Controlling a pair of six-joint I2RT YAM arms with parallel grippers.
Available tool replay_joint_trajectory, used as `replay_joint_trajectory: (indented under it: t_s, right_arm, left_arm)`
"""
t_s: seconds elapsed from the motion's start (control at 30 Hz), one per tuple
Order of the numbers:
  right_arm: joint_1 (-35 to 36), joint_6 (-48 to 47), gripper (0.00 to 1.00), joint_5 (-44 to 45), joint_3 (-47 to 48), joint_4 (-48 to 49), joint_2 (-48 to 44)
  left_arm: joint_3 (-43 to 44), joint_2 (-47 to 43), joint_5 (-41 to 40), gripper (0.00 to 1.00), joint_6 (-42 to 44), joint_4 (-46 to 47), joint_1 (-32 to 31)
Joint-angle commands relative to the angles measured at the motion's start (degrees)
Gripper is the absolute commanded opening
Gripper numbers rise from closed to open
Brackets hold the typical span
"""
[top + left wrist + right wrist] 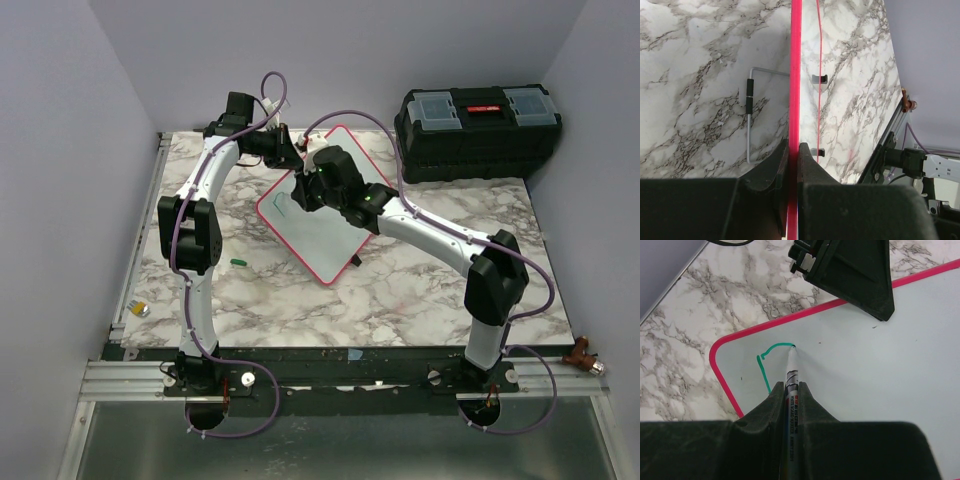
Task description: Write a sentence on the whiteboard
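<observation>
Whiteboard (318,238) lies at the centre of the marble table (400,295) in the top view. It is turned like a diamond, with one rounded corner toward the top of the frame and another toward the bottom. Which pair of sides is the longer cannot be told, since the arms cover its upper right part. The left gripper (284,150) meets the board's upper left edge, while the right gripper (306,190) reaches over the white face from the right.

Only the left wrist view shows the grasp. The red-pink rim (795,75) runs edge-on as a straight vertical line down the frame, and the left gripper (793,146) is clenched on it, one finger on each side. A bent metal rod (749,125) with a black sleeve lies on the marble to the left of the rim.

Only the right wrist view shows the writing. The right gripper (790,392) is closed around a marker (790,385) whose long axis runs up the frame. Its tip touches the board at the end of a green stroke (771,351), which is a short upright line joined to a curve near the board's rounded left corner. From above, the stroke reads as a faint green mark.

A black toolbox (478,122) stands at the upper right of the top view, on the marble. A small green cap (238,262) lies on the table left of the board.
</observation>
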Motion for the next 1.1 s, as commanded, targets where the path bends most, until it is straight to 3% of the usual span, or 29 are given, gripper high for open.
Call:
replay_joint_trajectory:
  t_s: [0.0,0.6,1.07]
  right_arm:
    - [0.0,0.7,0.01,0.4,-2.2,-4.6,-0.5]
    - [0.1,2.0,0.01,-11.0,-4.0,-8.5,-2.5]
    - [0.1,2.6,0.01,-11.6,-4.1,-5.7,-6.3]
  left_arm:
    - [0.6,-1.8,-2.5,0.00,3.3,-1.9,-2.5]
    - [0.8,-2.0,-3.2,0.00,2.9,-1.9,-2.5]
    - [0.9,-2.0,-3.1,0.00,3.0,-1.9,-2.5]
